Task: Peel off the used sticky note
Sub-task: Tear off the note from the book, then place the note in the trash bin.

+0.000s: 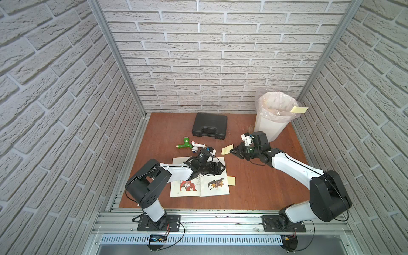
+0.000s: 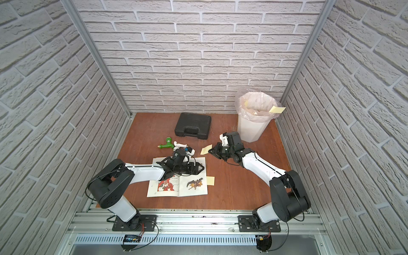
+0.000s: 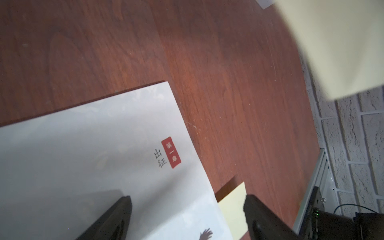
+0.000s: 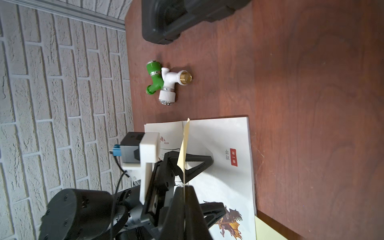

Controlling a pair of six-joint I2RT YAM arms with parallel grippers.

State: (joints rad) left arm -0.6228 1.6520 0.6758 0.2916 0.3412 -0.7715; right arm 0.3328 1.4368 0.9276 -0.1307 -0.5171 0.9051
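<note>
White brick walls on three sides, brown wooden surface (image 1: 254, 176) below. Toward the front, open picture book (image 1: 199, 187) lying flat, with a dragon drawing on the right page. Over its far right page, left pincer (image 1: 221, 169) spread open and gripping nothing. In the left wrist view, one finger (image 3: 116, 216) above the page and the other finger (image 3: 264, 216) above a second note (image 3: 232, 207), stuck at the book's right edge and jutting out over the wood. Right pincer (image 1: 231, 151) clamped shut on the sticky note (image 1: 227, 149): pale yellow, off the page, held above bare wood just past the book's far right corner. Same sticky note (image 4: 184, 145) seen edge-on in the right wrist view, pinched at its lower end. Behind the book, green tap (image 1: 184, 143) and white tap (image 1: 197, 146) side by side, touching. Farther back, closed black case (image 1: 209, 125). In the back right corner, white bin (image 1: 268, 130) lined with a clear bag, with a third note (image 1: 299, 109) stuck to its rim.
</note>
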